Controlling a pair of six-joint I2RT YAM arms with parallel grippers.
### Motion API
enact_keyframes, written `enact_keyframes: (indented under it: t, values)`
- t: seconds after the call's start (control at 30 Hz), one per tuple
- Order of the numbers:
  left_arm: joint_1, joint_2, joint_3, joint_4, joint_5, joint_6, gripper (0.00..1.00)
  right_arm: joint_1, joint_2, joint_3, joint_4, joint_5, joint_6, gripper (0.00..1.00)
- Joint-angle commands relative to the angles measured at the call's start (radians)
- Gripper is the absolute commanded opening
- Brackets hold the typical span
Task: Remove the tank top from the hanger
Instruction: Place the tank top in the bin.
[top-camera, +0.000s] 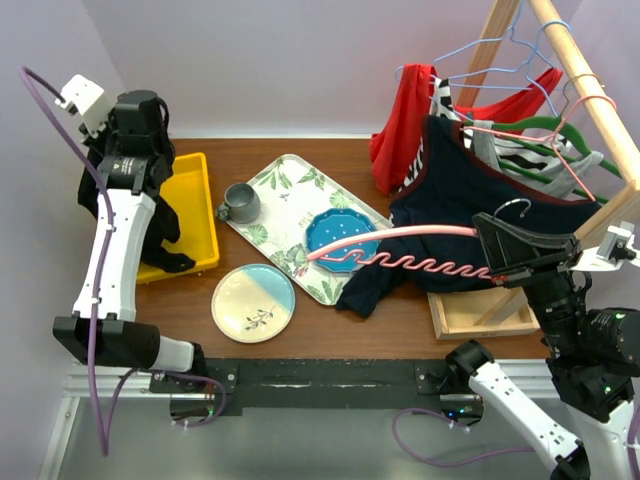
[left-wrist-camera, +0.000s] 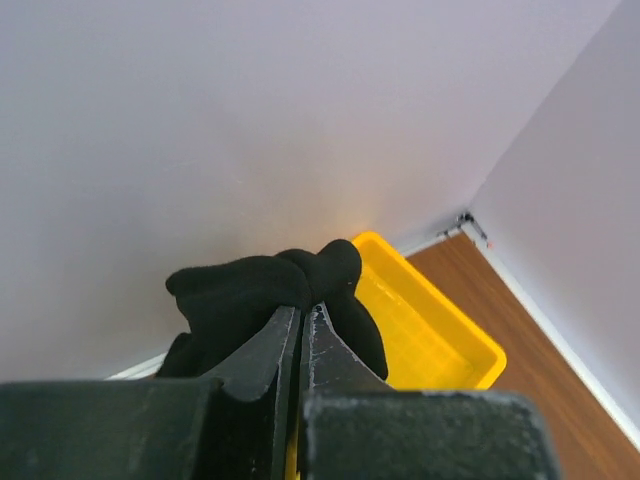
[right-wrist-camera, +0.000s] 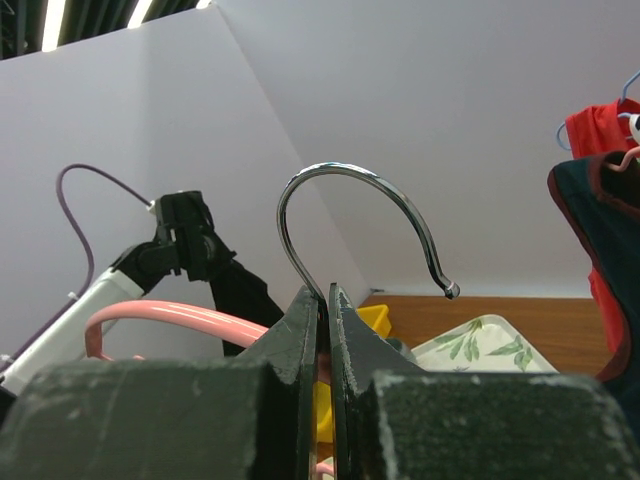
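Observation:
The black tank top (left-wrist-camera: 255, 290) is bunched between my left gripper's (left-wrist-camera: 302, 310) shut jaws. It hangs beside the left arm over the yellow bin (top-camera: 196, 205), where it shows as black cloth (top-camera: 166, 232). The pink hanger (top-camera: 400, 233) is bare, with no cloth on it, and it reaches out over the tray at mid-table. My right gripper (top-camera: 483, 232) is shut on the neck of its metal hook (right-wrist-camera: 350, 175). The pink bar (right-wrist-camera: 170, 315) runs off to the left in the right wrist view.
A floral tray (top-camera: 270, 190) carries a grey mug (top-camera: 240, 203) and a blue plate (top-camera: 342, 232). A round plate (top-camera: 253, 302) lies in front of it. At right, a wooden rack (top-camera: 590, 90) holds hangers, a red garment (top-camera: 400, 130) and a navy garment (top-camera: 480, 190) that drapes onto the table.

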Motion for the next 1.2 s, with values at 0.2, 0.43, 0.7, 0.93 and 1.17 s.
enact_keyframes:
  t: [0.2,0.43,0.7,0.93,1.17]
  values:
    - [0.014,0.043,-0.248,0.238,0.271,-0.004,0.0,-0.001,0.035,0.022,0.043,-0.024,-0.015,0.0]
    - [0.099,0.141,-0.188,0.226,0.546,-0.065,0.0,-0.003,0.041,0.024,0.027,-0.03,-0.022,0.0]
    - [0.215,0.143,-0.355,0.246,0.635,-0.165,0.0,-0.001,0.043,0.021,0.029,-0.03,-0.027,0.0]
    - [0.253,0.229,-0.414,0.102,0.587,-0.179,0.19,-0.003,0.058,-0.004,0.027,-0.059,-0.033,0.0]
    - [0.258,0.16,-0.373,-0.036,0.535,-0.203,0.73,-0.001,0.069,0.001,0.026,-0.102,-0.035,0.0]
